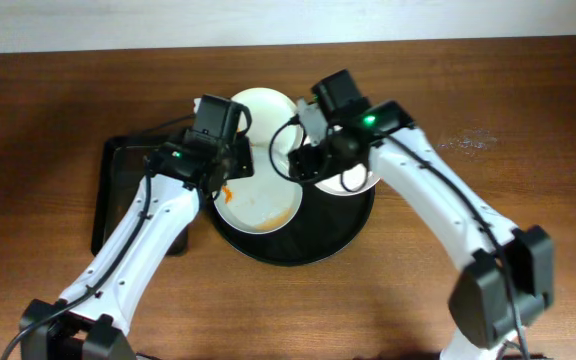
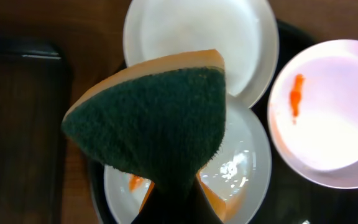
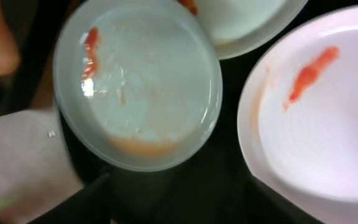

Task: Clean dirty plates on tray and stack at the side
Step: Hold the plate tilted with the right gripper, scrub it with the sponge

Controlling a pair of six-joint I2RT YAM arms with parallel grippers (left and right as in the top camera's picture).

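Observation:
The round black tray point(image 1: 343, 235) holds three white plates. The far plate point(image 1: 265, 108) has an orange smear. The front plate point(image 1: 263, 208) has orange smears, and the right plate point(image 1: 356, 180) is partly under my right arm. My left gripper point(image 1: 230, 165) is shut on a sponge point(image 2: 160, 118), green face up with an orange edge, above the front plate point(image 2: 244, 171). My right gripper point(image 1: 308, 160) is open and empty over the tray between the front plate point(image 3: 142, 81) and the smeared right plate point(image 3: 322, 118).
A smaller rectangular black tray point(image 1: 118, 190) lies on the wooden table left of the round tray. Bare wood surrounds both trays.

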